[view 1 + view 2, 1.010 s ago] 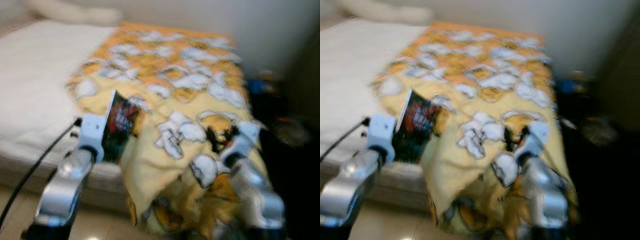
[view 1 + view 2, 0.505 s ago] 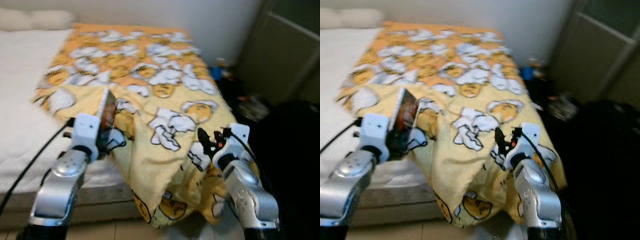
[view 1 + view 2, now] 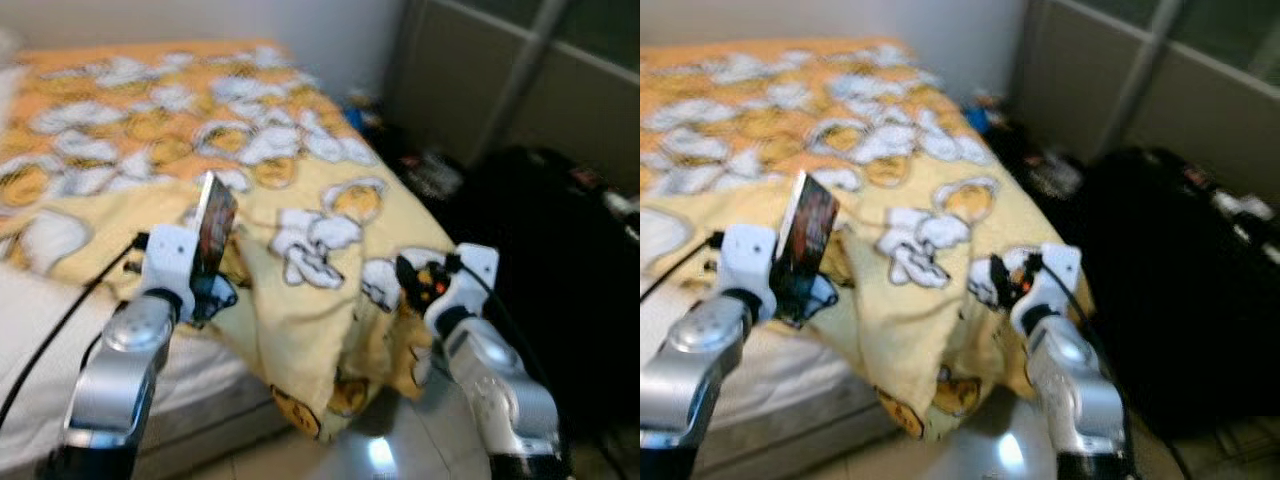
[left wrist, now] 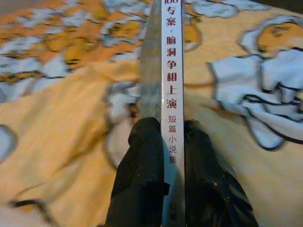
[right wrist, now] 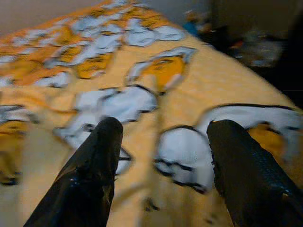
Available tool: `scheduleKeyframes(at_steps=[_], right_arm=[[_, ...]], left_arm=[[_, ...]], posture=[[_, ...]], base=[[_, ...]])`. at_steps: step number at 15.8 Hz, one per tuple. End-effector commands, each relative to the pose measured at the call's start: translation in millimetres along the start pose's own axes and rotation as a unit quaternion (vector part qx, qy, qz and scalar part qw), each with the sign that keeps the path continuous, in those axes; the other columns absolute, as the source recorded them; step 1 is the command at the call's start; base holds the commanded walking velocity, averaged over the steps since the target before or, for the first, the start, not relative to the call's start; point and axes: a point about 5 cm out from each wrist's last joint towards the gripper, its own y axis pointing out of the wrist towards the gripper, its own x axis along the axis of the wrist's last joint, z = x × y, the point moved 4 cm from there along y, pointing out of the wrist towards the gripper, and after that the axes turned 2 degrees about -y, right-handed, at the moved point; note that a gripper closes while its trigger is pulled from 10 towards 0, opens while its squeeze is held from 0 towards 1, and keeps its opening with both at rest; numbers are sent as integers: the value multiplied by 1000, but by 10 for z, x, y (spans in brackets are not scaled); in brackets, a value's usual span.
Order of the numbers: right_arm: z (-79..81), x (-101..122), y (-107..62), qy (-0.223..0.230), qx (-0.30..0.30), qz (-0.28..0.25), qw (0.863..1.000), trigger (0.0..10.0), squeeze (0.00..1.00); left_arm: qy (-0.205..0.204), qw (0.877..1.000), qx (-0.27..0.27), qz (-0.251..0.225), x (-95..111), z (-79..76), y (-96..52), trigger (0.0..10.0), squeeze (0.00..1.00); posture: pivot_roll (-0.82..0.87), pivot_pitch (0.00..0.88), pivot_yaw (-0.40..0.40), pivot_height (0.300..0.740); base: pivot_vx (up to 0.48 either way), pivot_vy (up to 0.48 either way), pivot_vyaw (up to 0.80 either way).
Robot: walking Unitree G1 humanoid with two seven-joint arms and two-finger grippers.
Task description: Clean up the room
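My left gripper (image 3: pixel 205 285) is shut on a thin book (image 3: pixel 214 225) with a dark cover, held upright above the bed. In the left wrist view the book's white spine (image 4: pixel 169 85) with printed characters runs between the two black fingers (image 4: pixel 142 179). My right gripper (image 3: pixel 412 280) is open and holds nothing; it hovers over the hanging corner of the yellow cartoon-print blanket (image 3: pixel 300 190). The right wrist view has both black fingers (image 5: pixel 94 165) spread wide over that blanket (image 5: pixel 156 85).
The blanket drapes over the bed's corner down to the shiny tiled floor (image 3: pixel 390 455). A large black mass (image 3: pixel 545 250) and small clutter (image 3: pixel 430 170) lie on the floor to the right, before a dark sliding door (image 3: pixel 520 70). White mattress (image 3: pixel 30 330) on the left.
The camera has swung to the right, bringing the dark door and black mass into view. Both arms have turned with it, the left still holding the book.
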Motion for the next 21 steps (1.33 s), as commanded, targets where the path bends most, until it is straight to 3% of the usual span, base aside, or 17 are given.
scheduleKeyframes(at_steps=[1, 5, 11, 16, 21], right_arm=[[-41, 23, -5, -4, -9, -1, 1000, 10000, 0], [-12, -34, -4, -39, -2, 14, 999, 10000, 0], [-65, -13, -13, -53, -10, 10, 998, 10000, 0], [-129, 32, -31, -92, -1, 10, 996, 10000, 0], [-105, 14, -48, -106, 2, 8, 994, 10000, 0]], left_arm=[[7, 1000, -11, -23, 113, -62, -11, 10000, 0], [11, 1000, -14, -25, 127, -36, -2, 10000, 0], [10, 1000, -21, -18, 72, -56, -21, 10000, 0], [12, 1000, -19, -15, 53, -35, -38, 10000, 0], [14, 1000, -21, -11, 21, -51, -49, 10000, 0]], posture=[[-19, 0, -37, 740], [-17, 0, -48, 740], [-20, 0, -46, 740], [-22, 0, -44, 740], [-26, 0, -46, 740]], base=[[0, 405, 0], [0, 408, 0], [0, 409, 0], [0, 407, 0], [0, 408, 0]])
